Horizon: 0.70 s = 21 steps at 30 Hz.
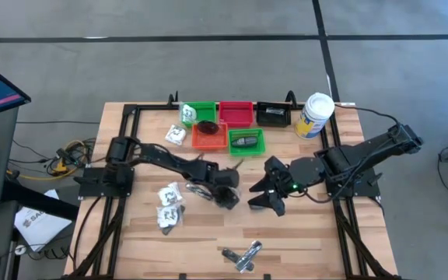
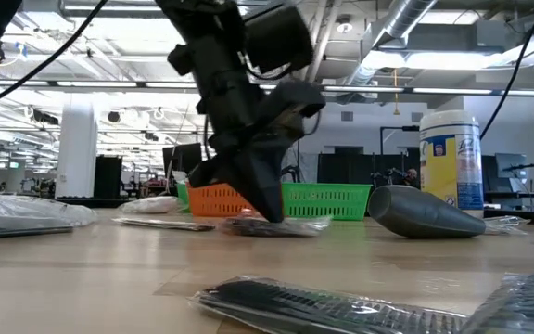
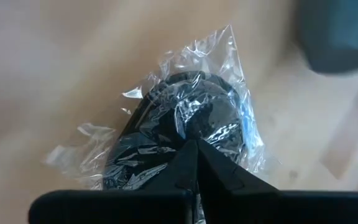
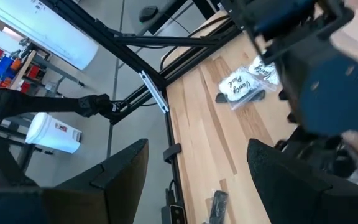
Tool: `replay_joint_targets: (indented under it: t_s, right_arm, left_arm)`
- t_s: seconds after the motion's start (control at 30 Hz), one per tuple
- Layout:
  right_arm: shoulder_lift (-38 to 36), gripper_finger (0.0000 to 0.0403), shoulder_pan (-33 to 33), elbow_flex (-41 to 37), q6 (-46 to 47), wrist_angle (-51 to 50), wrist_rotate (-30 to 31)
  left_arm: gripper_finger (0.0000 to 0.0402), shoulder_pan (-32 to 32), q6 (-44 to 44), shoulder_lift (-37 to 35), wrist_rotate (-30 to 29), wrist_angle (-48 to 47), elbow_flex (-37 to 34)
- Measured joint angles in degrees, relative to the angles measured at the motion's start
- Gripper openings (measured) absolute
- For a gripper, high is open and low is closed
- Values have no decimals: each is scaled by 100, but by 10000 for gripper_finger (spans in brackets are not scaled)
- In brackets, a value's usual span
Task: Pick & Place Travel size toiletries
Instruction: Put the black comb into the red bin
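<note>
Toiletries lie scattered mid-tabletop: from above, the left claw (image 1: 225, 196) sits closed, the right claw (image 1: 267, 196) spread wide beside it. Low down, left fingers pinch a wrapped black piece (image 2: 272, 225) on the wood. Left wrist: fingertips (image 3: 194, 163) clamp crinkled plastic (image 3: 191, 121).

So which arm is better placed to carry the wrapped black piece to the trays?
The left. Its gripper has jaws shut on the wrapped black piece, down at the table. The right gripper waits beside it with jaws open and empty.
</note>
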Motion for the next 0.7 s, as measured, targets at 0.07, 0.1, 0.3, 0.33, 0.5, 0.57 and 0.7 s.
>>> replay_joint_targets:
  t_s: [0.07, 0.1, 0.3, 0.33, 0.5, 0.57, 0.7]
  right_arm:
    - [0, 265, 0, 0, 2, -42, -2]
    - [0, 265, 0, 0, 2, -60, -2]
    - [0, 265, -2, -1, -25, -83, 0]
    - [0, 265, -2, 0, -32, -83, -1]
    - [0, 265, -2, -1, -317, -56, 0]
    - [0, 265, -2, 0, -467, -65, -1]
    - [0, 265, -78, 0, -859, -35, -4]
  left_arm:
    - [0, -162, -2, 67, 76, 2, 132]
    - [0, -249, -18, 76, 111, 41, 180]
    - [0, -735, 123, -137, 570, 572, 221]
    - [0, -805, 111, -248, 425, 568, 221]
    - [0, -942, 3, -964, -612, -63, 232]
    - [0, -863, -54, -1208, -884, -688, 232]
    - [0, -637, -54, -1517, -1144, -1873, 224]
